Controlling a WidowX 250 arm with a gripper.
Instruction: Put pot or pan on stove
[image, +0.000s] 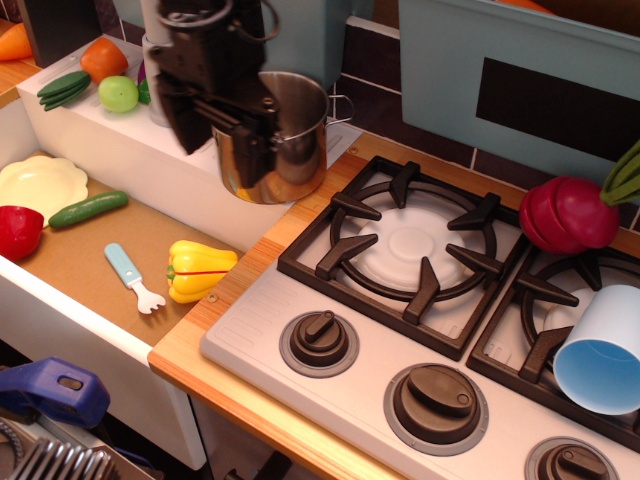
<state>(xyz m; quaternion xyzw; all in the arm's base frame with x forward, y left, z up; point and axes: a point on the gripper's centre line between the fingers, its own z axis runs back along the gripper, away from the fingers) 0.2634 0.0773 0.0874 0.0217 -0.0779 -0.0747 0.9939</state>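
A black end effector (232, 128) hangs over the near-left rim of the steel pot (280, 140), which stands on the white ledge (225, 290) just off the stove (440, 300), at about ten o'clock from the nearest burner grate (405, 245). One dark finger appears to drop outside the pot's wall and the other sits near the rim, and the jaws are spread wide, not pinched on the metal. The pot looks rigid, thin-walled and light, with a polished skin that would likely slip under a weak pinch. Its wire loop handle (342, 108) at the three o'clock side is thin and offers poor purchase; the rim, clamped between inside and outside wall, looks the firmer hold. Held by one edge, the pot would tend to tilt. The burner is bare, while a blue cup (598, 350) and a red radish (570, 212) crowd the next one.
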